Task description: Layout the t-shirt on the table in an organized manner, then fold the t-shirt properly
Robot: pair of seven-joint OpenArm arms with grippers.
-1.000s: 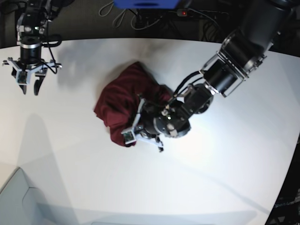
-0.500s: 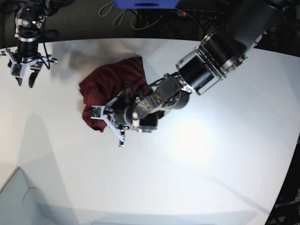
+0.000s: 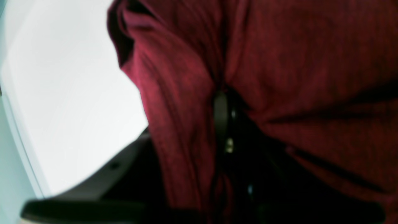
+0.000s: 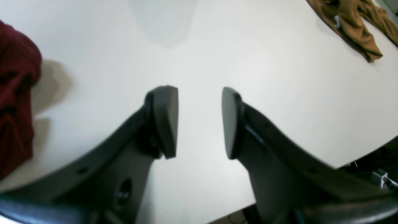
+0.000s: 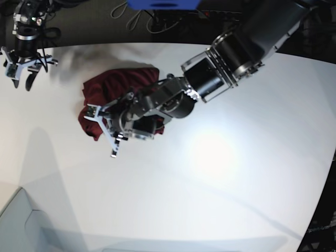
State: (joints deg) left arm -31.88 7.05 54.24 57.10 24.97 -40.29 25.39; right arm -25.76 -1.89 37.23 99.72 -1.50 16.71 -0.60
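My left arm (image 5: 231, 52) reaches low across the worktop (image 5: 236, 173), fingers (image 3: 221, 115) clenched on the bunched t-shirt (image 5: 113, 86); right fingers (image 4: 166, 121) released, hovering at the worktop's far corner.

Both arms are black, built of thick round segments ringed with silver bands. The left arm (image 5: 231, 50) is bulky, ending in a pale grey gripper frame. The right gripper (image 4: 199, 123) has dark, flat, rounded finger pads (image 4: 166, 119) on curved black fingers; black cables loop beside its wrist at the frame's upper left.
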